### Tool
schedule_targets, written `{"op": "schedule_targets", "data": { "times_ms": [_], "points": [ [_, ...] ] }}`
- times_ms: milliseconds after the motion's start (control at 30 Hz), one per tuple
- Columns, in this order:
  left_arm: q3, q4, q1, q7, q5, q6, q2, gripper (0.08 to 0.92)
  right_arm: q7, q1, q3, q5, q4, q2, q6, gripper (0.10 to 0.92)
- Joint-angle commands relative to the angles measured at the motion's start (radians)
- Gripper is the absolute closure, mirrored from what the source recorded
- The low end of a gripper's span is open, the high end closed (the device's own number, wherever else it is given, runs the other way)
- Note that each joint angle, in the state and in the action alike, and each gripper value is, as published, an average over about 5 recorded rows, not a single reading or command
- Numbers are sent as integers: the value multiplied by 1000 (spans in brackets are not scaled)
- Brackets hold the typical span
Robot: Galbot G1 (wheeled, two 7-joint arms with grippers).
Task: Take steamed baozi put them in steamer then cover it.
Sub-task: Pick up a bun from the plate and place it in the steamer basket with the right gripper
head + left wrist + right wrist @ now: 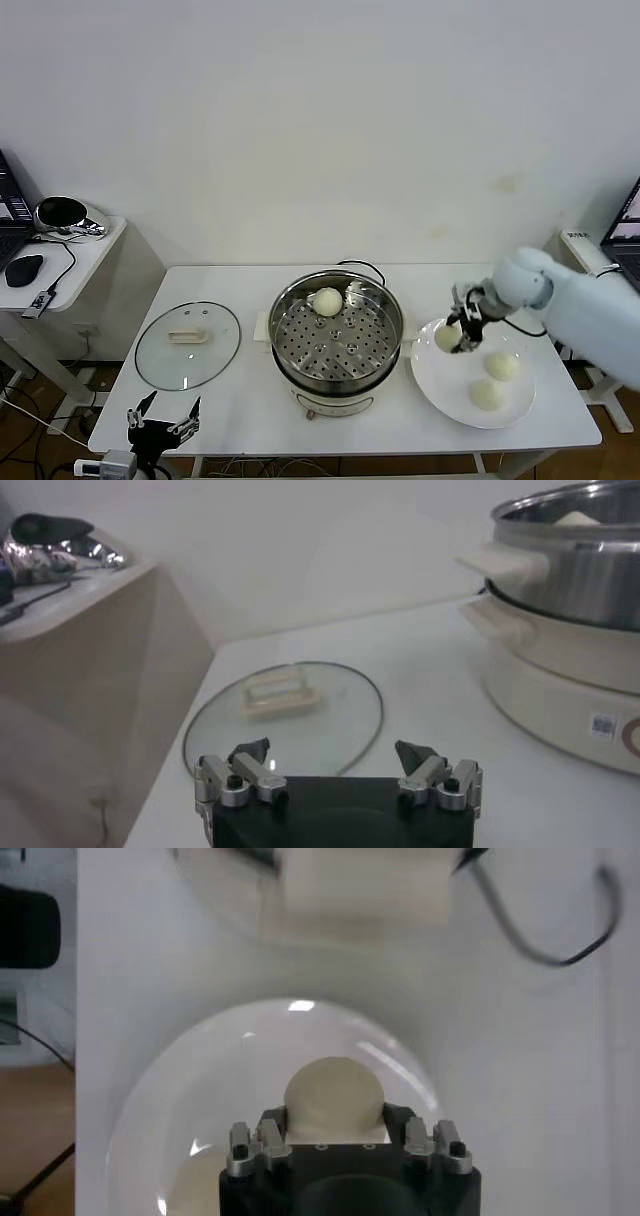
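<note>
The steamer stands mid-table, its perforated tray holding one baozi at the back. My right gripper is shut on a second baozi over the left part of the white plate, the fingers pressing both its sides. Two more baozi lie on the plate. The glass cover lies flat on the table left of the steamer, also in the left wrist view. Near the table's front-left corner my left gripper waits open and holds nothing.
A side table with a black mouse and a shiny object stands at the far left. The steamer's power cord runs behind it. The plate sits close to the table's right front edge.
</note>
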Motion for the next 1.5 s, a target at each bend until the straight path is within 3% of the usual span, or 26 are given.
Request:
{"op": "schedule_targets", "data": {
  "times_ms": [33, 267, 800, 1100, 1500],
  "points": [
    [0, -5, 0, -2, 10, -1, 3, 177, -33, 403, -210, 232, 91, 25, -63, 427],
    [-14, -21, 5, -5, 0, 4, 2, 177, -23, 408, -201, 335, 53, 243, -153, 424],
    [-16, -67, 4, -26, 5, 4, -44, 177, 65, 220, -224, 371, -244, 698, -246, 423],
    [-14, -64, 6, -28, -1, 5, -50, 177, 76, 122, -249, 316, -353, 788, -249, 423],
    [6, -50, -3, -24, -2, 5, -45, 177, 81, 79, -253, 268, -372, 794, -250, 423]
  ]
}}
